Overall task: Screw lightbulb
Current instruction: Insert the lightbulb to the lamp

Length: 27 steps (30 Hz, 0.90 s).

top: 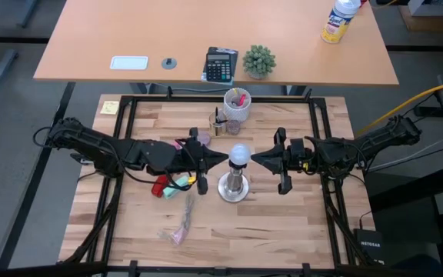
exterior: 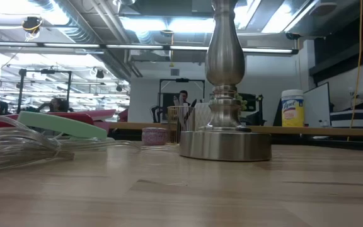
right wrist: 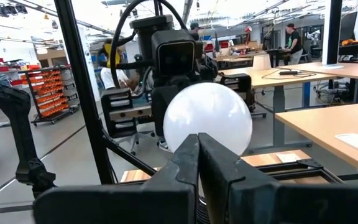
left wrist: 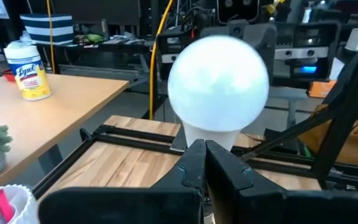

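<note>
Left gripper (top: pixel 223 159): reaches in from the left, tip just beside the lightbulb; jaws pressed together on nothing, as the left wrist view shows.
Red item (top: pixel 160 187): lies on the table (top: pixel 283 223) under the left arm, with yellow bits beside it; too small to tell what it is.
Clear plastic bag (top: pixel 179 228): lies flat near the table's front, left of the stand.
Lightbulb (top: pixel 240 155): frosted white globe, sitting upright on top of the socket stand, between the two gripper tips.
Socket stand (top: pixel 235 187): silvery, round base on the table centre.
White cup (top: pixel 237 105): behind the stand, holding pink items.
Right gripper (top: pixel 255 158): comes in from the right, tip just beside the bulb, possibly touching; jaws closed and empty.
</note>
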Each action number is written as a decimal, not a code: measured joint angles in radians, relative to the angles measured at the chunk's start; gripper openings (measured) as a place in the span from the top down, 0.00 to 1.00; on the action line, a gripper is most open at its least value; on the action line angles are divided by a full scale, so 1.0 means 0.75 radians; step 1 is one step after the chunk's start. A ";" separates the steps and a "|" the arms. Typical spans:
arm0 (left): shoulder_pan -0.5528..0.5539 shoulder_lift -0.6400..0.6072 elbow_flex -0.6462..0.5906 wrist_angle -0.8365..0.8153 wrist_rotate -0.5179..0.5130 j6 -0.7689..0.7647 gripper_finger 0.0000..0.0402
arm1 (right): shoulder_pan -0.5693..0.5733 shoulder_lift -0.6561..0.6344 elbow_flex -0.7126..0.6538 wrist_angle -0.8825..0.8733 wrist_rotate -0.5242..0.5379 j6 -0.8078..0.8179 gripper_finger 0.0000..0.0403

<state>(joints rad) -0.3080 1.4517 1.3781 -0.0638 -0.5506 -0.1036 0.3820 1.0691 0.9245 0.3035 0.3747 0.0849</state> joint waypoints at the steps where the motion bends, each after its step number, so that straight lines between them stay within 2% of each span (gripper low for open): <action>1: 0.000 0.000 0.000 -0.006 -0.010 -0.001 0.99 | 0.000 0.000 0.000 0.000 0.000 0.000 0.96; 15: -0.027 -0.019 0.000 -0.013 -0.021 -0.001 0.99 | 0.001 -0.015 -0.001 -0.043 0.003 -0.003 0.96; 27: -0.094 -0.065 0.002 0.042 -0.020 0.043 0.99 | 0.049 -0.116 -0.001 -0.051 0.207 -0.123 0.96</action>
<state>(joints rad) -0.3786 1.4031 1.3796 -0.0319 -0.5658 -0.0713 0.4185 0.9821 0.9237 0.2656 0.5300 -0.0076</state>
